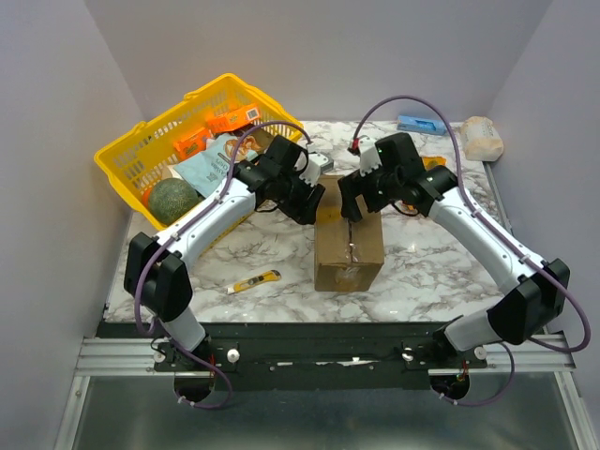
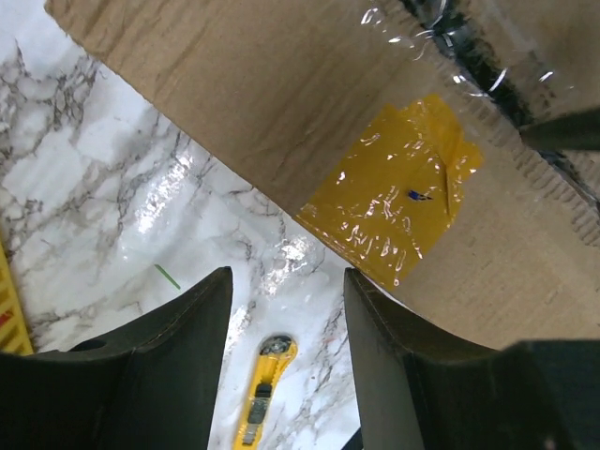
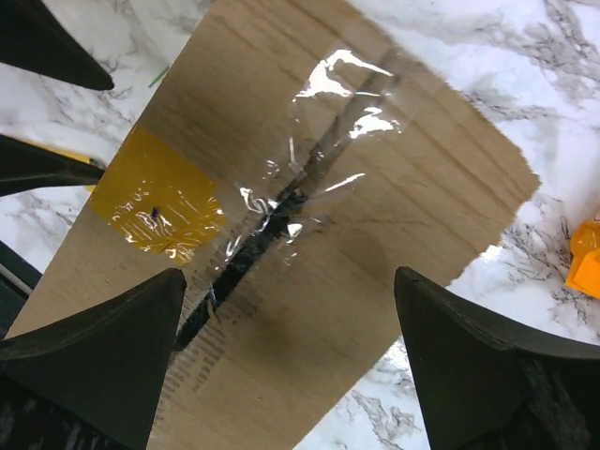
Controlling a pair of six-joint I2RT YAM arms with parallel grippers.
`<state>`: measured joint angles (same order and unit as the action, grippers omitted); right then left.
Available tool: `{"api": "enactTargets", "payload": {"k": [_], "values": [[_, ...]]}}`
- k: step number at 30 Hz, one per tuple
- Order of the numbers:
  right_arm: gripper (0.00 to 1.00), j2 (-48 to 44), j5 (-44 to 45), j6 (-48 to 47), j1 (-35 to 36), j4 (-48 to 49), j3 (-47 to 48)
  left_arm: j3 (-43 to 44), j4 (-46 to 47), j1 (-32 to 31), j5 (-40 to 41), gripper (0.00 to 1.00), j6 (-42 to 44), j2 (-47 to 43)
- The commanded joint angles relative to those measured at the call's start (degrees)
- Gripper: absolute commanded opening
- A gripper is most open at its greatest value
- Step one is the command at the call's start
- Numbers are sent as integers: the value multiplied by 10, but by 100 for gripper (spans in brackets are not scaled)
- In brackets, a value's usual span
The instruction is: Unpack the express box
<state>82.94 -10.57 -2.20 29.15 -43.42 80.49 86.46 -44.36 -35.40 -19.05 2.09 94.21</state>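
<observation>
Marble table [image 1: 431, 272]: express box [image 1: 349, 248] with yellow sticker [image 2: 389, 202] (mark unreadable); left gripper [image 2: 287, 277] parted, right gripper [image 3: 289, 277] wide, empty.

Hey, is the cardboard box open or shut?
Shut. Both top flaps of the express box lie flat, with crinkled clear tape over the centre seam. Whether that tape is cut through, I cannot tell.

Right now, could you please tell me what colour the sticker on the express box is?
The sticker is yellow; clearest in the left wrist view.
</observation>
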Motion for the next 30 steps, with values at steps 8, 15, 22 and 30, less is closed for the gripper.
{"api": "enactTargets", "payload": {"k": [8, 15, 22, 30], "values": [[100, 43, 193, 14, 38, -22, -2, -16, 17, 26, -54, 57, -70, 6], [100, 60, 230, 15, 38, -29, -6, 16, 30, 55, -62, 55, -90, -15], [100, 80, 249, 19, 38, -34, -26, -25, 156, 55, -127, 52, -128, -59], [100, 76, 214, 4, 36, -56, 60, -81, 349, 54, -235, 45, -207, -47]]}}
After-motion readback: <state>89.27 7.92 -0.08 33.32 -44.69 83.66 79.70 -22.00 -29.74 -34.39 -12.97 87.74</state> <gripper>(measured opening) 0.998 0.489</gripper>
